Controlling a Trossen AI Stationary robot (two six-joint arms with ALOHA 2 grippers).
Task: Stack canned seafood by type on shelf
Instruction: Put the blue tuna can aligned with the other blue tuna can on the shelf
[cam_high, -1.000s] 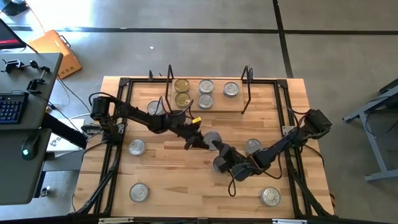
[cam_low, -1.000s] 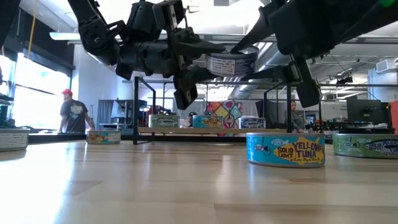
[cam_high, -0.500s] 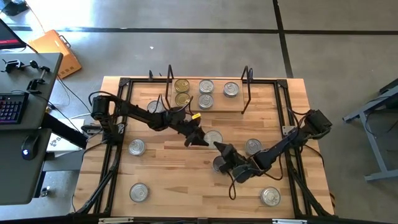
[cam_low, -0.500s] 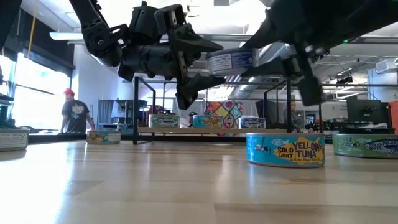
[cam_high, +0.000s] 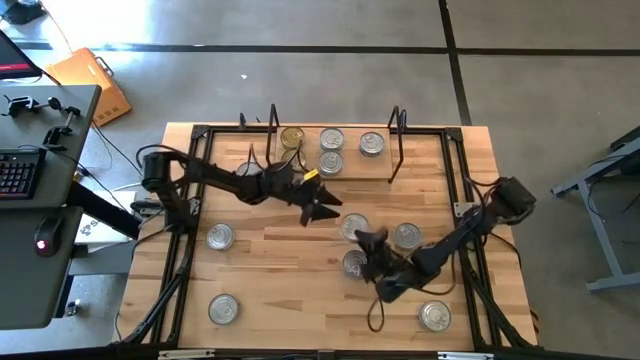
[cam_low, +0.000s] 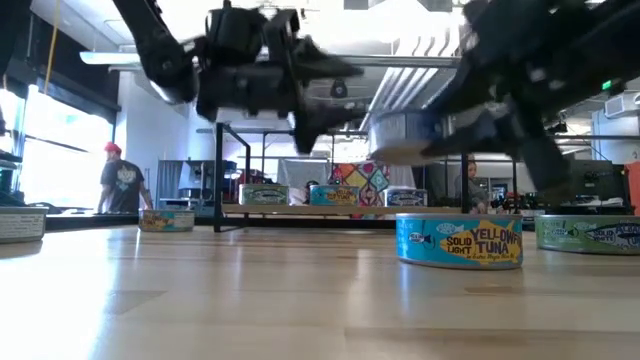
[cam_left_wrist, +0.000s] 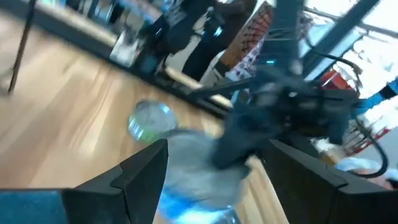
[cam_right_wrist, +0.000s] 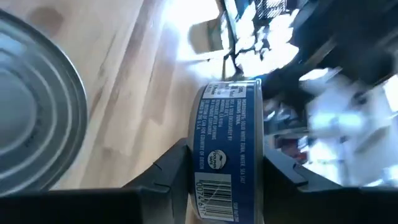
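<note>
The right gripper (cam_high: 366, 240) is grasping a blue-labelled tin (cam_right_wrist: 227, 146) in the air, in front of the shelf (cam_high: 355, 168), probably to carry it to its own kind there. The left gripper (cam_high: 325, 207) is hanging released, nearer the shelf, holding nothing.

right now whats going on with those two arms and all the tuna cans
The robot is sorting cans onto the shelf. The right gripper is shut on a blue-labelled can, holding it in the air above mid-table. The left gripper is open and empty, a little apart from that can. A few cans already sit on the shelf, and several loose cans lie around the table.
</note>
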